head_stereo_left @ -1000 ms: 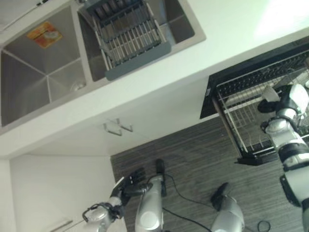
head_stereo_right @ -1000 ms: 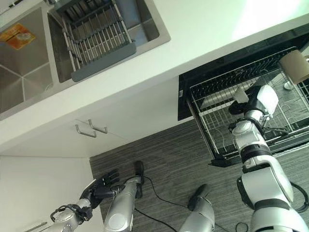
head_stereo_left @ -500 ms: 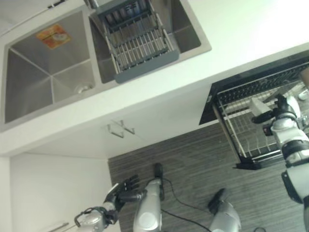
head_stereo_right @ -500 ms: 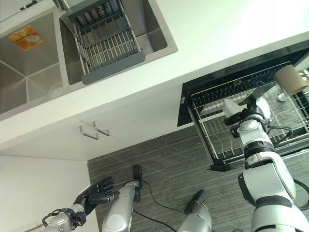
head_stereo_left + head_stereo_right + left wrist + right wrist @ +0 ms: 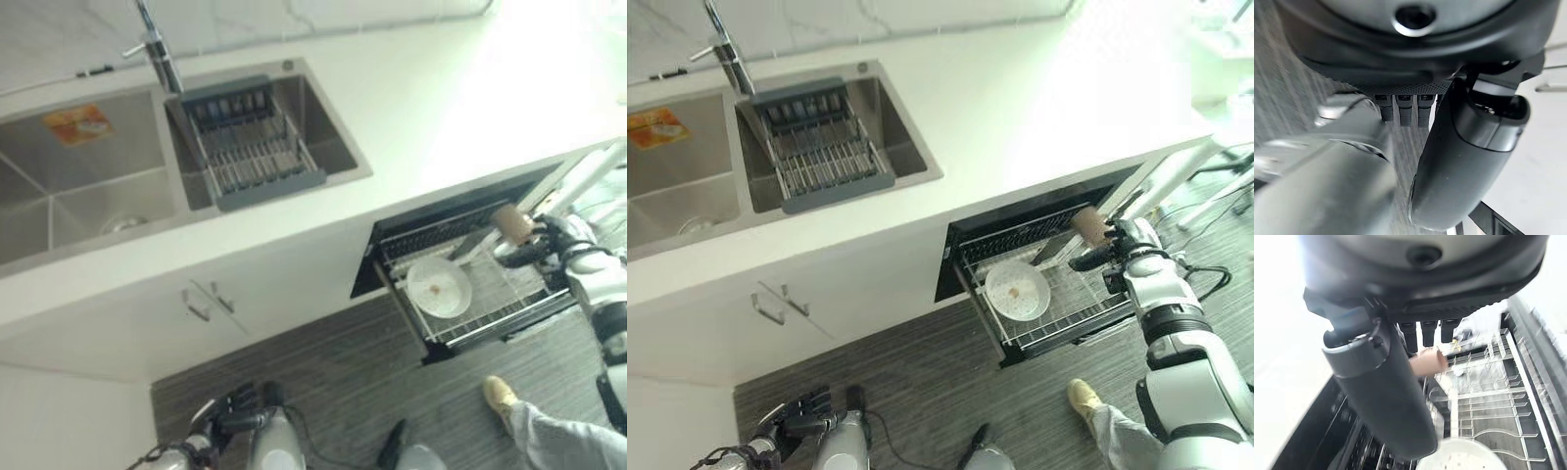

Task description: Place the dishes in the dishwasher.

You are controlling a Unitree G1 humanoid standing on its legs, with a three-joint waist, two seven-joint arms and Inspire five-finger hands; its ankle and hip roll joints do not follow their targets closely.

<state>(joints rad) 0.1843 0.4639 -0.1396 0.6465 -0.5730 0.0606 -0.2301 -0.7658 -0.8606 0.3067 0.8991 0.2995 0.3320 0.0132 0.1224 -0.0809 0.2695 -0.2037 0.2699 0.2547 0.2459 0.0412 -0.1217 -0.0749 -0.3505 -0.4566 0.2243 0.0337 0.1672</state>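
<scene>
Since a second ago the camera has swung, and a white plate (image 5: 1017, 290) has been put down in the pulled-out dishwasher rack (image 5: 1058, 318).
Right hand (image 5: 1104, 253) hovers at the rack's far side by a tan cup (image 5: 1087, 224), fingers straight and apart; left hand (image 5: 801, 411) hangs low, relaxed. Loading seems underway; fetching another dish likely comes next.

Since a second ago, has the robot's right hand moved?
Yes. The right hand was over the middle of the dishwasher rack; now it is at the rack's far corner.
</scene>
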